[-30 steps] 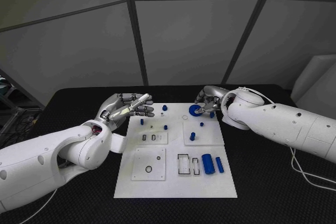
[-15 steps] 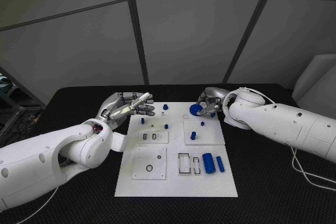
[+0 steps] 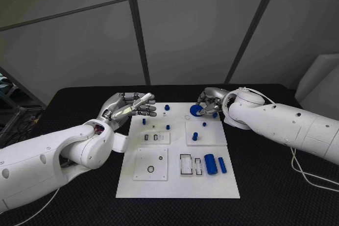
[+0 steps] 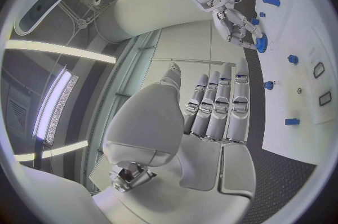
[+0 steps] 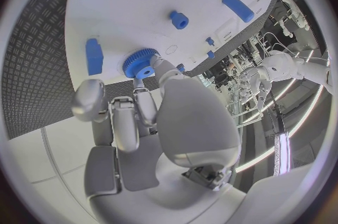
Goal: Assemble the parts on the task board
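The right robot hand [image 3: 209, 104] held a blue gear [image 3: 197, 111] pinched in its fingertips at the far edge of the task board [image 3: 177, 184], which lay in the middle of the black desk [image 3: 275, 187]. In the right wrist view the gear [image 5: 141, 63] sat just over the white surface, its toothed rim touched by the thumb tip; whether it touched the board could not be told. The left robot hand [image 3: 131, 108] hovered off the board's far left corner, fingers straight and close together, holding nothing.

The step in hand looked like seating the gear at the far end of the board. Small blue pegs [image 3: 196, 136] stood upright in the plates nearby, and two blue cylinders [image 3: 209, 164] lay side by side near the board's right edge, not yet placed.

The next move likely called for lining up the gear's bore with its post, lowering it straight, then releasing without dragging it sideways. A tilted gear might jam or slip from the pinch.
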Available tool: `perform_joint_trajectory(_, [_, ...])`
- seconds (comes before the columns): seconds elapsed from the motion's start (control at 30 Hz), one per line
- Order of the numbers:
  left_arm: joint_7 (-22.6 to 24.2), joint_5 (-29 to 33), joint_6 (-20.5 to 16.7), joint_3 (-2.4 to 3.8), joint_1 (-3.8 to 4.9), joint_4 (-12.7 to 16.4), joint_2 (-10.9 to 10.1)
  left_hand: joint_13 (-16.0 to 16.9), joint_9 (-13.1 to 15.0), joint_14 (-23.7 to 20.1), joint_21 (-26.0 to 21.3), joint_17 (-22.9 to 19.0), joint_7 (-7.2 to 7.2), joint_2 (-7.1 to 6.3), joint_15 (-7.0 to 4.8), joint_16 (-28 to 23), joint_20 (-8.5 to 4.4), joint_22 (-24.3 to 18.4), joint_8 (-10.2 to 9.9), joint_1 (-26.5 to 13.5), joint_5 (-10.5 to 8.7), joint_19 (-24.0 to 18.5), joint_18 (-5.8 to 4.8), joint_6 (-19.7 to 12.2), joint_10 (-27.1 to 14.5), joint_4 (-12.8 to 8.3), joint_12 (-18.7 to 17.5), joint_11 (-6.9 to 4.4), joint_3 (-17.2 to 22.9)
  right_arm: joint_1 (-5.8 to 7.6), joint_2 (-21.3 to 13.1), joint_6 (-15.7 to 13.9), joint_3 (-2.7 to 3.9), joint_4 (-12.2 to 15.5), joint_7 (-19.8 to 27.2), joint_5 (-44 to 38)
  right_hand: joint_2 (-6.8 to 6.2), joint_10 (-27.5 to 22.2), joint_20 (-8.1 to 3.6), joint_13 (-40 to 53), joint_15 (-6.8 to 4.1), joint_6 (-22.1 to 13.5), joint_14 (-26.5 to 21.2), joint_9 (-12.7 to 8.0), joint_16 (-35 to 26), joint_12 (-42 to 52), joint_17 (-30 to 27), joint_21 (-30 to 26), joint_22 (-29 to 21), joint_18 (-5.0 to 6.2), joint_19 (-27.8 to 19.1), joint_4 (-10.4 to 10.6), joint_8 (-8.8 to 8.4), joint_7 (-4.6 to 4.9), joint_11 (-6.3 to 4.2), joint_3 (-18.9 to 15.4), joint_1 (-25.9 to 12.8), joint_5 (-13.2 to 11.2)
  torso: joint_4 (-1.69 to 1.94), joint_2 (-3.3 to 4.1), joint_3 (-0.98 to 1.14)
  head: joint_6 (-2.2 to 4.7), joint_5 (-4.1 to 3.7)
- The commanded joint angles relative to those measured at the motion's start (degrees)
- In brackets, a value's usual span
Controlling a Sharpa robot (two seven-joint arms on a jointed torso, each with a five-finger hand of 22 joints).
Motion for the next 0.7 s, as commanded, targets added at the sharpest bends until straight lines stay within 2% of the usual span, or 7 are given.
perform_joint_trajectory(0.03, [0.5, -0.1, 0.7, 0.05, 0.07, 0.0, 0.1, 0.0, -0.1, -0.2, -0.4, 0.1, 0.50, 0.38, 0.05, -0.2, 0.26, -0.1, -0.4, 0.1, -0.23, -0.3, 0.72, 0.3, 0.1, -0.1, -0.3, 0.26, -0.2, -0.16, 0.1, 0.4, -0.17, -0.2, -0.1, -2.1, 1.18, 0.8, 0.00, 0.9, 0.35, 1.3, 4.6, 0.2, 0.5, 0.8, 7.7, 0.5, 0.3, -0.59, 0.6, -0.2, 0.84, 0.01, -0.10, 0.4, 0.4, -0.6, -0.01, 0.00, -0.01, -0.09, 0.06])
perform_joint_trajectory(0.13, [0.5, -0.1, 0.7, 0.05, 0.07, 0.0, 0.1, 0.0, -0.1, -0.2, -0.4, 0.1, 0.50, 0.38, 0.05, -0.2, 0.26, -0.1, -0.4, 0.1, -0.23, -0.3, 0.72, 0.3, 0.1, -0.1, -0.3, 0.26, -0.2, -0.16, 0.1, -0.1, -0.17, -0.2, -0.3, -3.1, 1.92, 0.9, -0.07, 1.4, 0.26, 2.1, 4.6, 0.2, 0.6, 1.1, 8.0, 0.7, 0.6, -0.63, 0.7, -0.7, 1.27, -0.10, -0.24, 1.3, 1.1, -3.5, -0.02, -0.03, 0.01, -0.18, 0.10])
perform_joint_trajectory(0.2, [0.4, -0.1, 0.8, 0.05, 0.07, 0.0, 0.0, 0.0, -0.1, -0.2, -0.4, 0.1, 0.50, 0.38, 0.05, -0.2, 0.26, -0.1, -0.4, 0.1, -0.23, -0.3, 0.72, 0.3, 0.1, -0.1, -0.3, 0.26, -0.2, -0.17, 0.0, -0.6, -0.18, -0.2, -0.3, -4.0, 2.20, 1.1, -0.10, 1.7, 0.21, 2.4, 4.7, 0.2, 0.6, 1.4, 8.1, 0.7, 0.7, -0.65, 0.7, -1.1, 1.44, -0.18, -0.27, 1.8, 1.6, -4.1, -0.04, -0.03, 0.02, -0.21, 0.14])
perform_joint_trajectory(0.47, [0.4, -0.1, 0.9, 0.05, 0.07, 0.0, 0.0, 0.0, -0.1, -0.2, -0.4, 0.1, 0.51, 0.40, 0.05, -0.2, 0.26, -0.1, -0.4, 0.1, -0.23, -0.3, 0.73, 0.4, 0.1, -0.1, -0.4, 0.26, -0.2, -0.26, -0.1, -4.3, -0.19, 0.6, 0.6, -6.8, 2.58, 2.2, -0.28, 3.3, -0.02, 4.2, 4.8, 0.2, 0.9, 2.7, 8.8, 1.4, 1.9, -0.84, 1.3, -2.2, 2.09, -0.55, -0.57, 3.5, 2.3, -3.1, -0.04, -0.01, 0.05, -0.15, 0.17])
perform_joint_trajectory(0.7, [0.4, -0.1, 0.9, 0.05, 0.07, -0.1, -0.1, 0.0, -0.1, -0.2, -0.4, 0.2, 0.53, 0.43, 0.05, -0.3, 0.27, -0.1, -0.4, 0.2, -0.23, -0.3, 0.74, 0.4, 0.1, -0.2, -0.4, 0.27, -0.3, -0.43, -0.9, -8.3, -0.18, 3.5, 1.1, -9.1, 2.07, 2.8, -0.38, 4.3, -0.11, 4.6, 4.9, 0.0, 1.1, 3.4, 9.2, 1.8, 2.6, -0.96, 1.6, -2.5, 1.98, -0.63, -0.66, 4.1, 1.9, -2.0, -0.05, -0.02, 0.06, -0.07, 0.28])
